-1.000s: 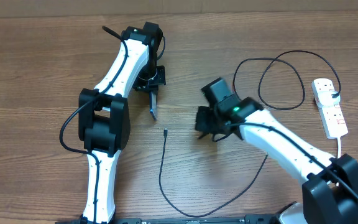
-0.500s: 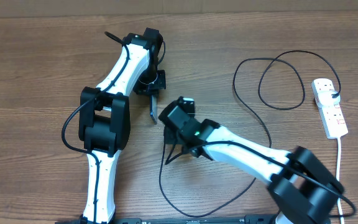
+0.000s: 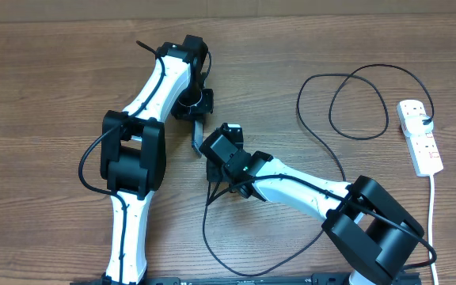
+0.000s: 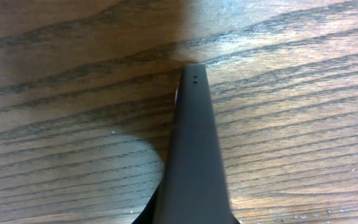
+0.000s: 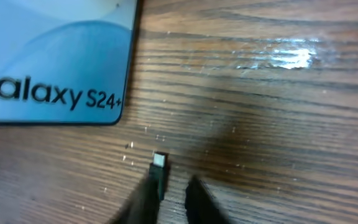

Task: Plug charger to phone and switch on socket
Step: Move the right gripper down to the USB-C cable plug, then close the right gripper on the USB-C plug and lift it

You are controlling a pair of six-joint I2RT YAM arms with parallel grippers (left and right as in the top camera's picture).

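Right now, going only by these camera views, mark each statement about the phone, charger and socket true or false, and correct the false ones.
1. The charger's connector tip is plugged into the phone. False: it lies on the table, apart from the phone.
2. The left gripper holds the phone on its edge. True.
3. The socket lies right beside the phone. False: it lies far off, near the table's right edge.
4. The phone's screen reads "Galaxy S24+". True.
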